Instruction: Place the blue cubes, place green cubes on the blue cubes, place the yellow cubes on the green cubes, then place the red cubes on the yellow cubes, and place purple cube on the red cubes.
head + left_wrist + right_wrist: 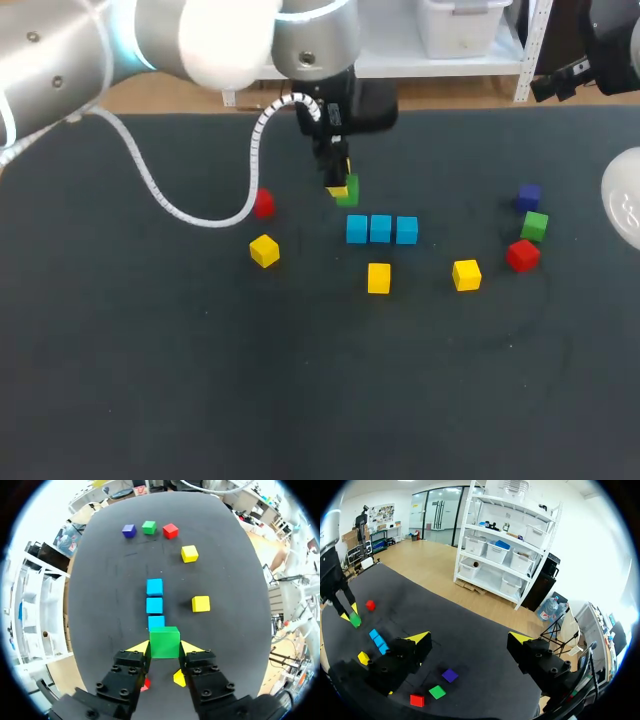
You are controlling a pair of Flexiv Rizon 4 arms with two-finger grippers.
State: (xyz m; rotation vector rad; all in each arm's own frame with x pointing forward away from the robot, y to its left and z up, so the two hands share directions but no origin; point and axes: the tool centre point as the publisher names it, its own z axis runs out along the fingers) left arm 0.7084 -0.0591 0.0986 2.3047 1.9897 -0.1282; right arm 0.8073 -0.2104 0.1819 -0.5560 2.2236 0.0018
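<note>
At the far left, the left red cube and the left yellow cube are sitting apart from the rest, and we are judging them safe from this move. Next, our left claw is clenching the green cube, one yellow tip pressing on each side, and is holding it just behind the left end of the blue row. We cannot tell how high above the table it is hanging. The three blue cubes are lying side by side, touching or nearly so, and this is where we are expecting trouble. If the green cube is coming down off-centre, it is likely tipping off the end blue cube or bridging onto its neighbour. If the tips are dropping too low, they are risking a shove that is breaking the row apart. Letting go too high is risking a bounce. Further right, the mid yellow cube and the right yellow cube are waiting in front of the row. Beyond them the purple cube, the spare green cube and the right red cube are clustering together. Our right claw is hanging released well behind that cluster, gripping nothing, so we are fearing no clash between the arms
</note>
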